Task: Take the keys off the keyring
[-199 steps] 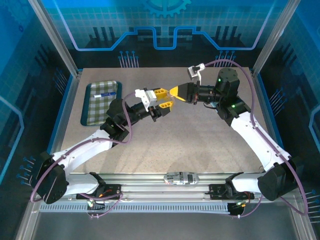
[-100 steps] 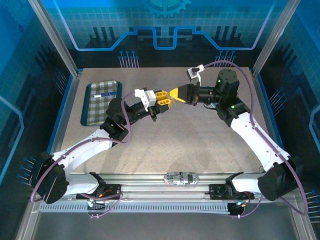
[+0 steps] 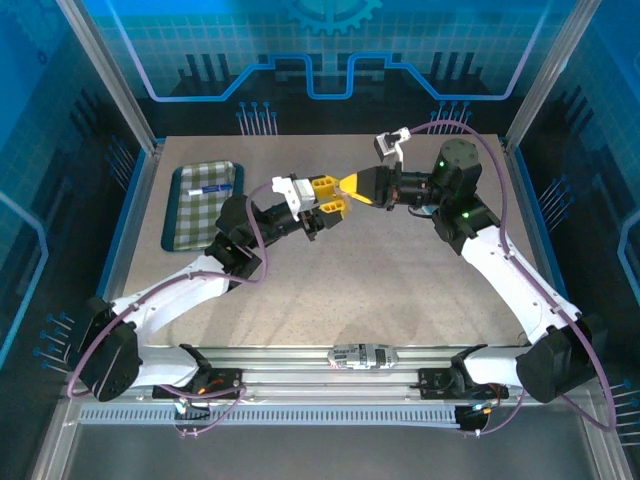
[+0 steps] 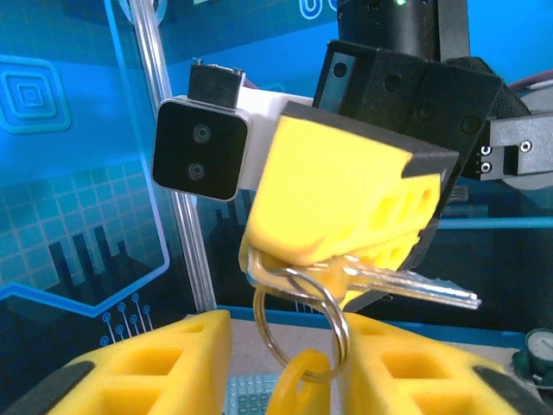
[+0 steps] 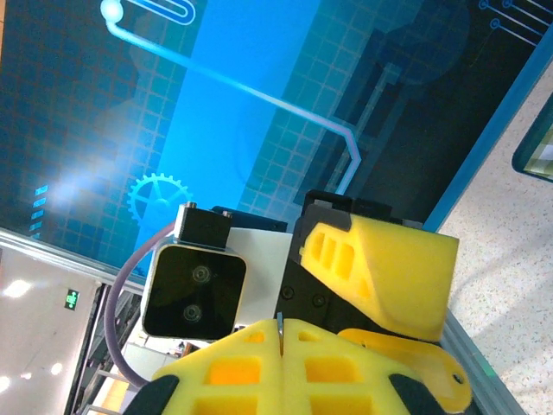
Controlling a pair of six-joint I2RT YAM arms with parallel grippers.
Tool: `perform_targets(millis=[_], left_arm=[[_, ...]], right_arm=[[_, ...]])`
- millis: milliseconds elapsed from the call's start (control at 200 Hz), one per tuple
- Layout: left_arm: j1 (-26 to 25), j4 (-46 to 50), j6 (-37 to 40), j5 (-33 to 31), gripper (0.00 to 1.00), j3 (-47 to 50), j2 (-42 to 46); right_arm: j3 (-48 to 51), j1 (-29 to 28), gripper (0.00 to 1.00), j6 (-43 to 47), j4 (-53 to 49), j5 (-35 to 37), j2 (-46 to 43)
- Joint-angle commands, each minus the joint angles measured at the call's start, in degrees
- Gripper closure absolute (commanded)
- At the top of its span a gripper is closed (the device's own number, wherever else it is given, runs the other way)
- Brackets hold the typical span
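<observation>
From above, the left pincer [image 3: 328, 197] and right pincer [image 3: 345, 185] meet tip to tip over the worktop [image 3: 380, 280], upper middle of the frame; what lies between them is too small to tell there. The left wrist view gives the detail: at centre, the right pincer is pressed together on a silver key [image 4: 415, 288], blade jutting right. The keyring [image 4: 298, 389], a wire loop with a yellow-orange tab, hangs below between the left pincer's spread fingers [image 4: 147, 376]. The right wrist view catches the tab at lower right and a thin metal edge in its own fingers' seam
</observation>
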State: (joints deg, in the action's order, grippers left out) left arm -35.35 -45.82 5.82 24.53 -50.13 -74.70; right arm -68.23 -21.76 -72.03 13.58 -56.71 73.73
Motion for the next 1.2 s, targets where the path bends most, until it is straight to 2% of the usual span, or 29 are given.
perform_targets(millis=[0,135,295,360,480,691,796,1071,1196], left_arm=[[0.2,-3.5,-0.4,1.7,0.67,-2.4,-0.5],[0.3,-3.9,0.0,1.3,0.71,-2.7,-0.3],[0.4,-4.1,0.0,1.2,0.67,-3.0,0.2],[0.4,-4.0,0.1,1.5,0.75,-3.1,0.1],[0.4,-4.6,-0.3,1.9,0.76,-3.1,0.2],[0.7,-4.2,-0.1,3.1,0.93,-2.6,1.5],[1.6,-4.1,-2.5,3.6,1.0,-2.1,2.4],[2.5,-0.9,-3.6,5.1,1.0,-1.4,4.4],[2.5,2.6,-3.6,5.4,1.0,-2.4,4.6]], right_arm=[[0.6,-0.4,1.0,-1.3,3.8,-1.5,-0.6],[0.8,-0.4,1.0,-1.1,3.8,-1.6,-0.6],[1.3,-0.4,1.0,-1.3,4.2,-1.9,-0.4],[1.4,-0.3,1.0,-1.6,4.7,-1.9,-0.3],[1.5,-0.3,1.0,-1.6,4.8,-2.1,-0.4],[2.0,0.5,1.0,-0.7,3.7,-2.0,-0.4],[1.7,0.8,1.0,1.3,2.2,-1.8,-0.5],[0.0,2.1,1.0,9.5,-8.0,0.2,-1.6],[-2.8,2.0,1.0,16.0,-15.1,2.0,-2.3]])
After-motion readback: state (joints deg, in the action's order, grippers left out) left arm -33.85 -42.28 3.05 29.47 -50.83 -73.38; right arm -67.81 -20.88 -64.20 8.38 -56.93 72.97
